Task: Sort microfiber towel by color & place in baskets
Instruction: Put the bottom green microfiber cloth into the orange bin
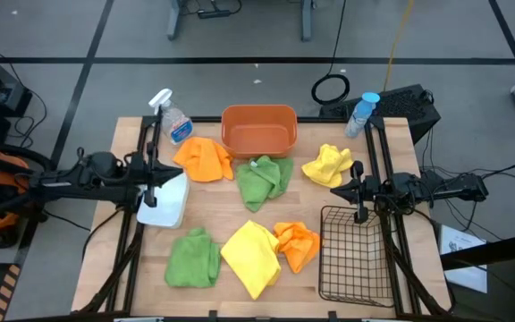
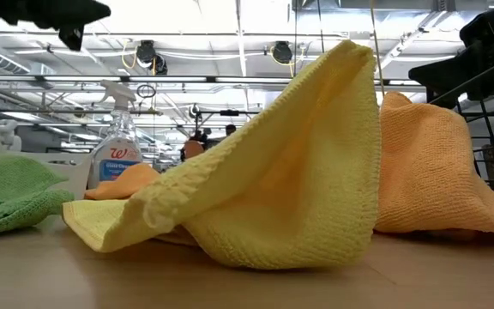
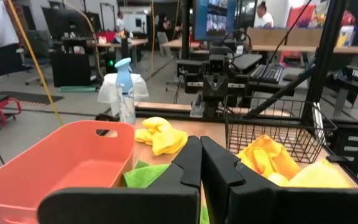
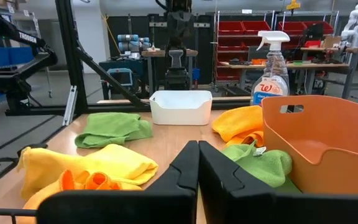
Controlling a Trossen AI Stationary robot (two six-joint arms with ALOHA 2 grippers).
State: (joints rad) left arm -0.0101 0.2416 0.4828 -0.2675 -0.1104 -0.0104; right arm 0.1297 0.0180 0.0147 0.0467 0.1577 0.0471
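At the near edge of the table (image 1: 311, 309) lie a green towel (image 1: 193, 259), a yellow towel (image 1: 252, 256) and an orange towel (image 1: 297, 243), with the black wire basket (image 1: 356, 258) beside them. In the middle, the left pincer (image 1: 153, 185) is closed and empty above the white bin (image 1: 165, 202), and the right pincer (image 1: 358, 190) is closed and empty above the wire basket's far rim. Farther back are another orange towel (image 1: 204, 159), a green towel (image 1: 264, 179), a yellow towel (image 1: 327, 165) and the orange tub (image 1: 258, 130).

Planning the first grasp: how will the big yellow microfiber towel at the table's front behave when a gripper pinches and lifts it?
The yellow microfiber towel lies in soft folds, so it is probably floppy and will drape from the pinch. It looks light. One edge overlaps the orange microfiber towel, so lifting may drag that along.
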